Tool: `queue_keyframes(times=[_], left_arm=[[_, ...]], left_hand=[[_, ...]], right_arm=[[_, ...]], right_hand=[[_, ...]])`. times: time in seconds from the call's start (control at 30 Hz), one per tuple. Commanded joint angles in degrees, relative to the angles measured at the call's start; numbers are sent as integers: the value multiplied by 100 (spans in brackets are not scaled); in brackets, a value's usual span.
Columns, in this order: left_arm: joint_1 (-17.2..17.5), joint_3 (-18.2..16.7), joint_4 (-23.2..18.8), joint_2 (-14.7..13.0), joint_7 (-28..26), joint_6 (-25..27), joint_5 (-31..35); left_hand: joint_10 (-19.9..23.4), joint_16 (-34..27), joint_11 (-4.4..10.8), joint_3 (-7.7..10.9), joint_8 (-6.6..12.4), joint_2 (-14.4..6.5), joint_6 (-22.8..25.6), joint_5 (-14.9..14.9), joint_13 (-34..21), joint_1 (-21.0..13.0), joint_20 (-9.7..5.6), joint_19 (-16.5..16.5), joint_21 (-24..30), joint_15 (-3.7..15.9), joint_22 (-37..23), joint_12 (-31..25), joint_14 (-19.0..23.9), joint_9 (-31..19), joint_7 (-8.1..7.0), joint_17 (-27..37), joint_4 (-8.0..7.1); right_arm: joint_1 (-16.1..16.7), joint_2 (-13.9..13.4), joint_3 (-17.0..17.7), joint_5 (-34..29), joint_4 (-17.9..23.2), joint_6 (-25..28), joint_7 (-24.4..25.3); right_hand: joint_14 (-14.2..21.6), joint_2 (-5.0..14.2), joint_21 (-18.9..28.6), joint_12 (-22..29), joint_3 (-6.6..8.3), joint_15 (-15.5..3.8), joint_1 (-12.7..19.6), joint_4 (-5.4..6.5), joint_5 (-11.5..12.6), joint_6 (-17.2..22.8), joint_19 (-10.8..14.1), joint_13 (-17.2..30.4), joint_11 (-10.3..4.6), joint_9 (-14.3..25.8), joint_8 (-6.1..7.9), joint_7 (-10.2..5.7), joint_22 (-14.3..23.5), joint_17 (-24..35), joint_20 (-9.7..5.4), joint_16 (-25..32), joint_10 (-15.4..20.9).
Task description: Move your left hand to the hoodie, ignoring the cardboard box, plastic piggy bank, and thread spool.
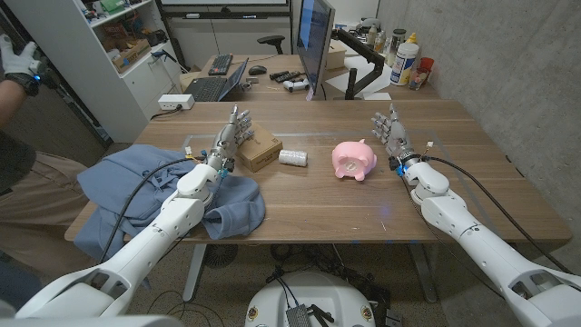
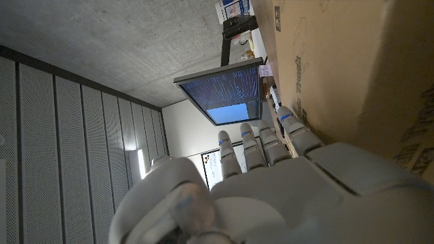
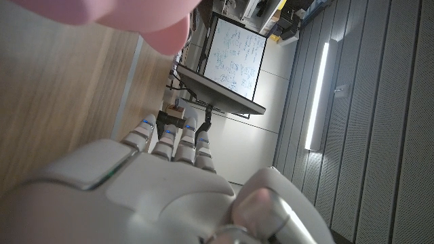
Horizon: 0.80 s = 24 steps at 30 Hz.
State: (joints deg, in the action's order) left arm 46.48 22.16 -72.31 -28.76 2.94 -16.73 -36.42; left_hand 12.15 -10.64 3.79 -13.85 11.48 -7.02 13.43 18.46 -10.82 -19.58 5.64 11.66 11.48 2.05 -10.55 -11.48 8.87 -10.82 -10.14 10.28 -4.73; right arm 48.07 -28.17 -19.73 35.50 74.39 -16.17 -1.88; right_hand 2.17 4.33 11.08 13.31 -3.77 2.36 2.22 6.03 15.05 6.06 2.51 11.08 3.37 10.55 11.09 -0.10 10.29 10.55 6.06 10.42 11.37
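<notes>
Meanwhile left hand (image 1: 231,134) empty, fingers apart, just beside cardboard box (image 1: 258,148) — box closed; hoodie (image 1: 136,186) under forearm.

Blue-grey hoodie (image 1: 136,186); brown box (image 1: 259,148); white spool (image 1: 292,157); pink piggy bank (image 1: 354,161); wood-grain brown table (image 1: 363,213); white-and-grey left hand (image 1: 229,136) and right hand (image 1: 392,134), blue bands on fingers (image 2: 285,122)

Both hands (image 1: 231,134) (image 1: 391,133) empty, fingers (image 2: 252,148) extended.
</notes>
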Motion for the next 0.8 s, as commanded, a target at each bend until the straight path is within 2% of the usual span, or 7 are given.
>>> queue_keyframes(times=[0.03,0.37,0.8], left_arm=[[-175,121,201,70,206,-92,131],[-149,121,129,53,241,-100,136],[36,54,-180,-56,145,-115,154]], left_hand=[[37,-28,20,-34,28,0,54,40,-20,-64,3,35,39,-8,-24,-24,45,-12,-3,32,-6],[41,-30,17,-34,25,1,57,39,-20,-65,1,35,39,-12,-24,-25,44,-11,-3,32,-6],[45,-29,22,-33,24,2,70,36,-20,-66,7,35,40,-11,-24,-26,35,-11,-2,32,-6]], right_arm=[[246,228,449,-356,280,236,-22],[382,371,679,-531,375,299,-94],[370,505,765,-638,346,330,-236]], right_hand=[[-4,179,37,28,5,34,4,35,32,51,4,14,8,18,21,-12,17,10,43,34,42],[-1,179,36,29,7,34,5,36,29,51,2,14,6,18,18,-13,18,10,43,35,41],[-4,179,36,28,9,34,5,37,27,42,2,14,6,18,11,-15,18,10,43,34,38]])
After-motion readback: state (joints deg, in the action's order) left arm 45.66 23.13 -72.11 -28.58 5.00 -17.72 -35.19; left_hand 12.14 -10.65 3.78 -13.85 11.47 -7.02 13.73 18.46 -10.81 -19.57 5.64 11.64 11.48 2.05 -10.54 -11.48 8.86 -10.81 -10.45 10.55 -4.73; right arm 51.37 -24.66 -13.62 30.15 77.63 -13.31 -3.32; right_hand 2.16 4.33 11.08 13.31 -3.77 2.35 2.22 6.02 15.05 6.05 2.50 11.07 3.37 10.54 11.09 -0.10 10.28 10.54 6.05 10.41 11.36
